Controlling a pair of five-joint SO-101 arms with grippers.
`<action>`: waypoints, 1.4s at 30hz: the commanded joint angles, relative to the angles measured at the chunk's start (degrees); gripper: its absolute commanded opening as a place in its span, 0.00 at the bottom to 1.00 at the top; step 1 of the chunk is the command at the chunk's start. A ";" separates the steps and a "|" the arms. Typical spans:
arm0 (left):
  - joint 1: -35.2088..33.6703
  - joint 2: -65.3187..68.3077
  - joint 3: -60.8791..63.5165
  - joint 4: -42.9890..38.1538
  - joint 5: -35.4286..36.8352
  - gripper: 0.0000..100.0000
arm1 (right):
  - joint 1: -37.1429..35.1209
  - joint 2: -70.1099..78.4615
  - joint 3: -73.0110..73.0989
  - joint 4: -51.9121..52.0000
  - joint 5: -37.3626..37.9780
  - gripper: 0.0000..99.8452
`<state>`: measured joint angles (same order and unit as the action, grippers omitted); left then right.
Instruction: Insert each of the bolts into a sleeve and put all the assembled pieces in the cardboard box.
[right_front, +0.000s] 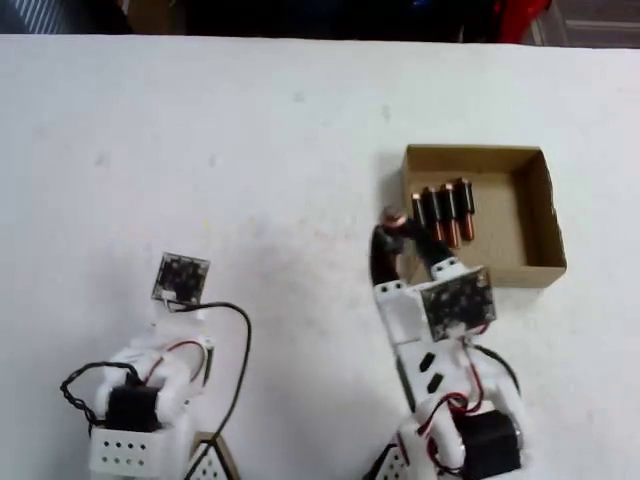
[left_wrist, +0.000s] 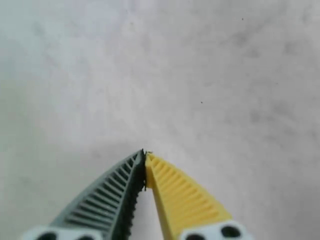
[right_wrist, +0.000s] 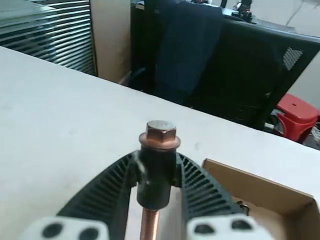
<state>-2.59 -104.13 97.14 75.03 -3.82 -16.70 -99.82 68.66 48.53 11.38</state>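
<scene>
At the near left of the flat white tabletop (right_front: 260, 130), the white-and-black left arm (right_front: 135, 405) sits folded low. Its wrist view shows the left gripper (left_wrist: 145, 156), one ribbed grey finger and one ribbed yellow finger, pressed together at the tips with nothing between them, above bare table. Further right, the right gripper (right_front: 393, 238) hangs just beside the left wall of the shallow open brown cardboard box (right_front: 475, 154), outside it. Its wrist view shows two ribbed black fingers (right_wrist: 107, 192) pinching a short black cylindrical sleeve (right_wrist: 155, 182). A copper-coloured hex-head metal bolt (right_wrist: 160, 134) runs through that sleeve – the head sits on the sleeve's far end and the bare shank sticks out at the near end, towards the wrist. Inside the box, against its left side, four copper-and-black assembled pieces (right_front: 442, 212) lie side by side in a tight row, each parallel to the next – the right half of the box floor is bare cardboard.
</scene>
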 joint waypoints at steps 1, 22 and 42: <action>-0.66 -0.22 -0.09 -1.58 0.18 0.02 | 6.55 10.68 -11.08 -0.04 3.43 0.02; -0.75 -0.22 -0.09 -1.58 0.09 0.02 | 26.86 87.34 -45.10 -9.27 11.25 0.02; -0.75 -0.22 -0.09 -1.58 0.09 0.02 | 32.04 135.08 -89.14 7.60 11.34 0.02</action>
<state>-2.86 -104.13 97.14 75.03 -3.82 15.21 32.57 -11.78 52.92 21.93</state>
